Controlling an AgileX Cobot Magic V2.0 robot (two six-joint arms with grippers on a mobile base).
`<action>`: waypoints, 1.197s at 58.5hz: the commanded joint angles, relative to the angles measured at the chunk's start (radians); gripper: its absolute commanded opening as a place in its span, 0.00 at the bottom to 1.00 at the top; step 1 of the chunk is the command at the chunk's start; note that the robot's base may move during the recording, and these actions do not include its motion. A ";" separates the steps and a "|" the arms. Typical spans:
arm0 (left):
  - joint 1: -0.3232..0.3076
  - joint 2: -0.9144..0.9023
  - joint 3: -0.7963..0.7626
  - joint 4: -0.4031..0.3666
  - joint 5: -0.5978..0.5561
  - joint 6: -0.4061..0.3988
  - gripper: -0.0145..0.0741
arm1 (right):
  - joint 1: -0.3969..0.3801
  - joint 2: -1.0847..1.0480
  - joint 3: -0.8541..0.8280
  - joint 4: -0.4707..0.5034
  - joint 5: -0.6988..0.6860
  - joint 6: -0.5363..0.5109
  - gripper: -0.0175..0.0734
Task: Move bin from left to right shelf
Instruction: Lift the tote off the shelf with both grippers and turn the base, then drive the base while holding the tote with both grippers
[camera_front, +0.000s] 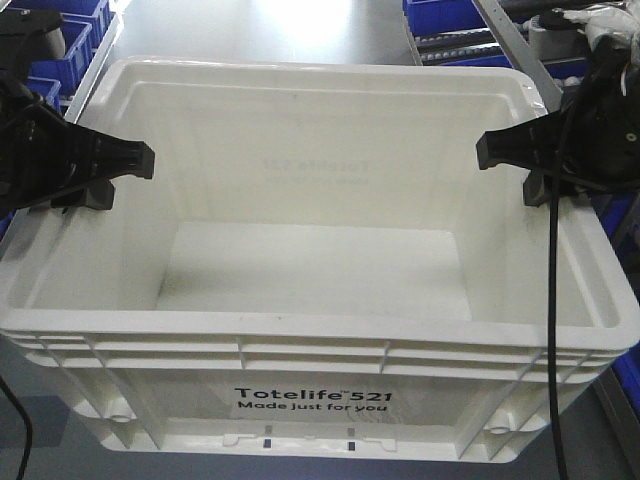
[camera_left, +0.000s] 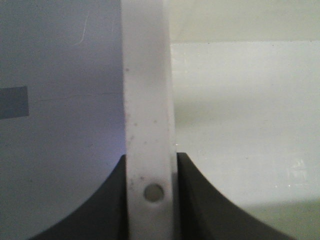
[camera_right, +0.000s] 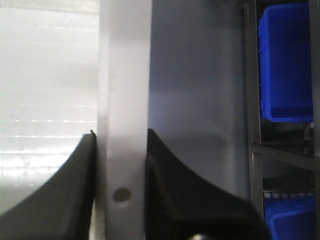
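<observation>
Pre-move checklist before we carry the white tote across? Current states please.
1. Left gripper shut on Totelife tote left rim: ok.
2. Right gripper shut on right rim: ok.
3. Tote empty: ok.
4. Black cable clear of tote: not ok, it hangs across the right front corner.
5. Tote lifted off its support: cannot tell.
6. Destination slot free: cannot tell; only blue bins show.

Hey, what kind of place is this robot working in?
Probably a warehouse or stockroom. Blue bins sit in metal racking, and the load in front is a large white Totelife tote, a typical storage crate.
</observation>
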 joint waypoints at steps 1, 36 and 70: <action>-0.008 -0.050 -0.041 -0.012 -0.115 0.005 0.16 | 0.002 -0.032 -0.033 -0.058 -0.046 -0.025 0.21; -0.008 -0.050 -0.041 -0.012 -0.115 0.005 0.16 | 0.002 -0.032 -0.033 -0.059 -0.015 -0.025 0.21; -0.008 -0.050 -0.041 -0.012 -0.115 0.005 0.16 | 0.002 -0.032 -0.033 -0.057 -0.015 -0.025 0.21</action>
